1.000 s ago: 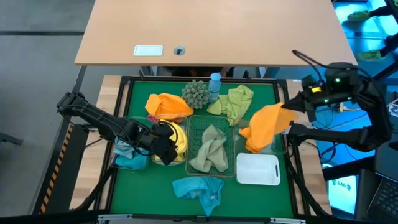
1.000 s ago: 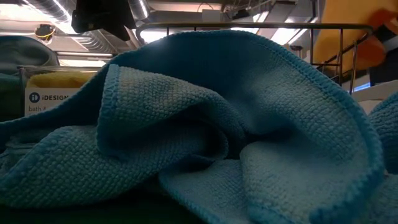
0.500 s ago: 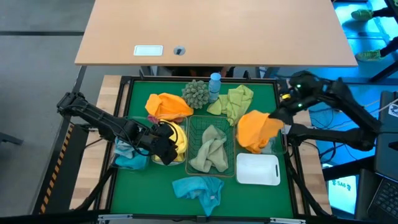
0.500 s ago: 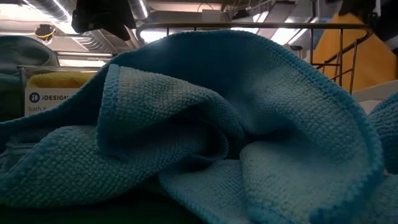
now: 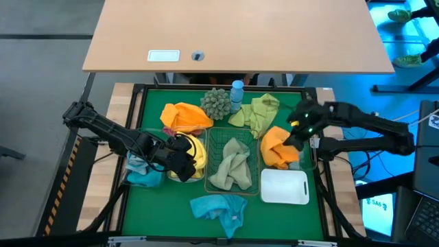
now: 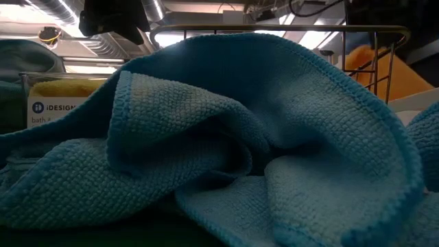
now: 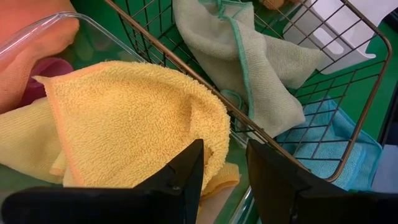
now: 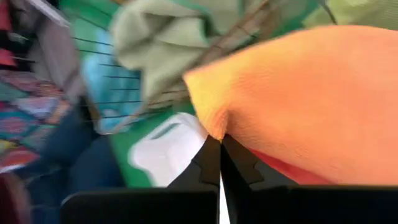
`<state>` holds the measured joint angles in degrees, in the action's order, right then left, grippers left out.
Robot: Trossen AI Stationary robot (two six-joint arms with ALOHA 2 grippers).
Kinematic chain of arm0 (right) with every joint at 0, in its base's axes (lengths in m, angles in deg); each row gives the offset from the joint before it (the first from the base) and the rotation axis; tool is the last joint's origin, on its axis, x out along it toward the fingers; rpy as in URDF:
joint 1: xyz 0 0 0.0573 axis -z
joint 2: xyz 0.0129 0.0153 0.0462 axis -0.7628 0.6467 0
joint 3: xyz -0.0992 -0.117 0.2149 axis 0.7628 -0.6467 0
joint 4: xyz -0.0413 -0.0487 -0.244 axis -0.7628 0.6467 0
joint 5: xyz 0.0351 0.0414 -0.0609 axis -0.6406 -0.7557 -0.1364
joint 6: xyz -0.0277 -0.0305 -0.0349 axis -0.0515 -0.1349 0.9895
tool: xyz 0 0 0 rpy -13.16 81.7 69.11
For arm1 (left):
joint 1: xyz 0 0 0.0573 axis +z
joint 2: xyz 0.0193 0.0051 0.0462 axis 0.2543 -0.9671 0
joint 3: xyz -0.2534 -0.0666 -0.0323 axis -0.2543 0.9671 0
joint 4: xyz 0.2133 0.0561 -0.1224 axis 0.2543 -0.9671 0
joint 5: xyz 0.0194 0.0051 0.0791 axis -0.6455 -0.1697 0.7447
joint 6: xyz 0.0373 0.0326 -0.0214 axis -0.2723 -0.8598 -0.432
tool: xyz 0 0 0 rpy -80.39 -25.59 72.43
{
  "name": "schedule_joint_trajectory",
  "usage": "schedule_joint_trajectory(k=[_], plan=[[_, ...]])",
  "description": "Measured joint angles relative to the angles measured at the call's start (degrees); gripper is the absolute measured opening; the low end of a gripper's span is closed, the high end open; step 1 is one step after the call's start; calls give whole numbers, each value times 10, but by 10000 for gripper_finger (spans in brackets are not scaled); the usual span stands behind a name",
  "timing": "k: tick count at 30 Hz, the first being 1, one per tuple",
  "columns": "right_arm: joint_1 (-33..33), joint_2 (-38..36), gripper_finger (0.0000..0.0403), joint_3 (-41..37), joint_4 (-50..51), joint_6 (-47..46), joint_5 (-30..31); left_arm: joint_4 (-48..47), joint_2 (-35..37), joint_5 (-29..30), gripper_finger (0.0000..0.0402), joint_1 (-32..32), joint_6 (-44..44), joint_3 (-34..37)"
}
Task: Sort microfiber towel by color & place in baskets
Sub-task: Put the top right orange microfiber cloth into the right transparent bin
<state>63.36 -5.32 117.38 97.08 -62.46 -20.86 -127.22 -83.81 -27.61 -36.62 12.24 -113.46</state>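
While pinched, orange towel (image 5: 276,147) overhangs clear bin (image 5: 306,156)

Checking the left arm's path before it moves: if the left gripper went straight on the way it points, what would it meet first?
Most likely the yellow towel: it lies right ahead of the left gripper, its jaws apart, with the wire basket just beyond. Depth is unclear.

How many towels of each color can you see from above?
Orange towels: 2
Yellow towel: 1
Light green towel: 1
Grey-beige towel: 1
Blue towels: 2
Total: 7 towels
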Motion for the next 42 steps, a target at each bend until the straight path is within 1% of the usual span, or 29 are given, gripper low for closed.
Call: schedule_joint_trajectory(k=[3, 6, 9, 16, 22, 23, 28, 31, 33, 37, 42], plan=[[-44, 3, 0, -30, -14, -26, 68, 0, 0, 0, 116, 0, 0, 0], [-70, 10, 0, -64, -13, -54, 133, 3, 0, 0, 116, 0, -2, 0], [-83, 17, 0, -99, -13, -89, 151, 3, 0, 0, 116, 0, -10, 0], [-96, 43, 0, -161, -12, -133, 149, 3, 0, 0, 116, 0, -19, 0], [-96, 64, 11, -169, -13, -134, 133, 3, 1, 14, 116, 0, -21, 0], [-96, 67, 12, -169, -12, -134, 123, 3, 3, 16, 116, 1, -25, 0], [-95, 85, 4, -169, -8, -131, 26, 4, 19, 24, 116, 5, -37, 0], [-95, 96, 5, -169, -8, -130, 0, 6, 29, 27, 116, 8, -48, 0], [-95, 101, 10, -169, -8, -130, 2, 8, 36, 30, 116, 8, -49, 0], [-95, 103, 19, -169, -11, -130, 26, 9, 46, 43, 116, 8, -50, 0], [-95, 103, 20, -169, -12, -130, 37, 9, 56, 51, 116, 15, -50, 0]])
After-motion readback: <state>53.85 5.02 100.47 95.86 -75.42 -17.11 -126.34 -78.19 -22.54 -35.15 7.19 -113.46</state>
